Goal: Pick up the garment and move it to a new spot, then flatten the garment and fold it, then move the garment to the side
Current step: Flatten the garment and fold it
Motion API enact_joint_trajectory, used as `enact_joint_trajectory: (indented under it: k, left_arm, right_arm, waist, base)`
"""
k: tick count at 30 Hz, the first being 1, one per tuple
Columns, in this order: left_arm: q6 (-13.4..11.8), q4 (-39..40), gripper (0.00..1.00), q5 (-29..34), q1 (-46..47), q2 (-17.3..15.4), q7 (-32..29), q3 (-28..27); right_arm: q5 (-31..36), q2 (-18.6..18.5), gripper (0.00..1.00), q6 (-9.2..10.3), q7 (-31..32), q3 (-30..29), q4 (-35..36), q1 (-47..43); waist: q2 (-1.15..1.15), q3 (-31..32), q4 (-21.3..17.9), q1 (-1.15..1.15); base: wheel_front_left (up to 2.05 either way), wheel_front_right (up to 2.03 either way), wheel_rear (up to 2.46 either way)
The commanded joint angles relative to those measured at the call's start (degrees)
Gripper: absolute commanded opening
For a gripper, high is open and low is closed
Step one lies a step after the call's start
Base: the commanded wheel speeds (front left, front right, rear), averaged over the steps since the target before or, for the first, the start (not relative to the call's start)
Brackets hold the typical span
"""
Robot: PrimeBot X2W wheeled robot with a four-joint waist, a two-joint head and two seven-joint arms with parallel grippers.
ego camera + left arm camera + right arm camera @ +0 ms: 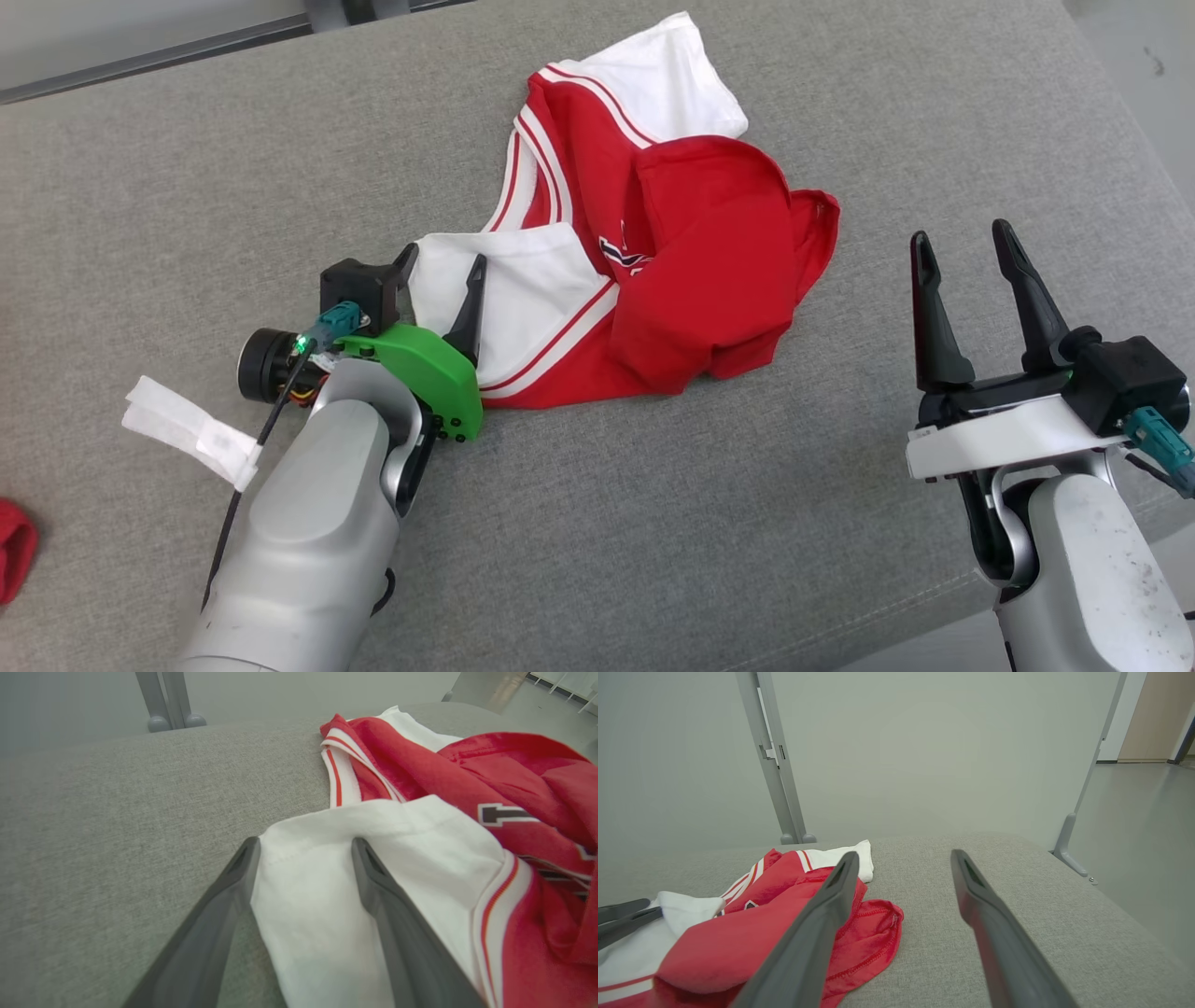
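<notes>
The garment (691,271) is a red jersey with white sleeves and red-and-white trim, lying crumpled on the grey cushioned surface (653,523). My left gripper (444,263) is open and low over the near white sleeve (308,891), one finger on the sleeve and the other at the sleeve's left edge. The sleeve cloth lies between the spread fingers, not pinched. My right gripper (966,241) stands open to the right of the garment (738,947), apart from it, with nothing between its fingers. The left fingers (621,919) show at the far left of the right wrist view.
A white tag (191,431) hangs from the left arm's cable. A red item (14,560) peeks in at the left edge. Grey metal posts (777,765) and a pale wall stand behind the surface. The surface's right edge (1111,905) drops to the floor.
</notes>
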State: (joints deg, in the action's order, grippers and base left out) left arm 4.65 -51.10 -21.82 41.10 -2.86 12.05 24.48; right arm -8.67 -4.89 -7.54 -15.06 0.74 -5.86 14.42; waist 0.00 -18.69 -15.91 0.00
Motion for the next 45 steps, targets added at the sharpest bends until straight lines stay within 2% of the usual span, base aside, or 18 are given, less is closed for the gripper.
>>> enact_joint_trajectory:
  k: [1,6,11,15,19,20,21,23,28,32,39,45]
  left_arm:
    - [0.3,-0.8,1.0,-0.4,1.2,-0.3,0.5,0.2]
    - [-0.2,-3.8,1.0,-0.8,2.5,-0.3,1.6,0.3]
    - [-3.3,-6.8,1.0,-0.3,3.9,-0.3,2.2,0.0]
    - [-1.6,-9.4,1.0,-1.6,4.9,-0.2,1.6,0.3]
    - [-1.1,-11.0,1.0,-2.1,5.5,-0.2,0.5,1.1]
    - [-0.9,-11.3,0.96,-2.3,5.5,-0.2,0.3,1.4]
    - [-0.5,-11.5,0.36,-2.3,5.7,-0.1,0.3,1.8]
    - [0.0,-11.3,0.0,-2.7,5.8,-0.1,0.9,2.4]
    - [0.1,-8.6,0.0,-2.9,6.4,-0.2,2.8,2.4]
    - [-0.7,-2.6,0.0,-0.9,7.2,-1.3,3.2,1.6]
    - [-2.8,20.1,0.0,4.5,4.6,-3.8,3.2,-6.3]
    - [-2.1,37.4,0.0,12.1,-1.1,-3.9,3.1,-10.1]
  right_arm:
    - [0.0,0.2,1.0,0.1,-0.2,0.0,0.2,0.2]
    - [0.4,0.5,1.0,0.1,-0.2,-0.3,0.2,0.1]
    - [0.7,0.8,1.0,0.1,-0.2,0.0,0.2,0.3]
    - [1.2,0.7,1.0,0.1,-0.2,1.3,0.0,0.8]
    - [1.0,0.8,1.0,0.1,-0.2,1.5,0.0,0.8]
    - [1.0,0.8,1.0,0.1,-0.2,1.4,0.0,0.7]
    - [1.0,0.8,1.0,0.1,-0.2,1.3,0.0,0.6]
    - [1.0,0.8,1.0,0.1,-0.2,1.0,0.0,0.4]
    - [0.7,0.9,1.0,0.1,-0.2,0.8,-0.3,0.3]
    - [0.6,1.0,1.0,0.1,-0.2,1.4,-0.6,0.4]
    - [0.2,1.3,1.0,0.1,-0.2,1.9,-1.3,0.2]
    - [0.2,1.4,1.0,0.1,-0.2,1.5,-1.0,0.0]
  waist:
    - [0.0,-0.6,-0.7,0.0]
    - [0.0,-0.5,-0.6,0.0]
    - [0.0,-0.5,-0.3,0.0]
    - [0.0,-0.7,-0.5,0.0]
    - [0.0,-0.8,-0.6,0.0]
    - [0.0,-0.9,-0.6,0.0]
    - [0.0,-0.8,-0.6,0.0]
    - [0.0,-0.8,-0.5,0.0]
    - [0.0,0.1,0.2,0.0]
    - [0.0,1.0,0.5,0.0]
    - [0.0,3.8,0.6,0.0]
    - [0.0,5.0,2.2,0.0]
  base:
    - [0.0,0.0,0.0]
    - [0.0,0.0,0.0]
    - [0.0,0.0,0.0]
    - [0.0,0.0,0.0]
    - [0.0,0.0,0.0]
    - [0.0,0.0,0.0]
    - [0.0,0.0,0.0]
    - [0.0,0.0,0.0]
    - [0.0,0.0,0.0]
    - [0.0,0.0,0.0]
    - [0.0,0.0,0.0]
    - [0.0,0.0,0.0]
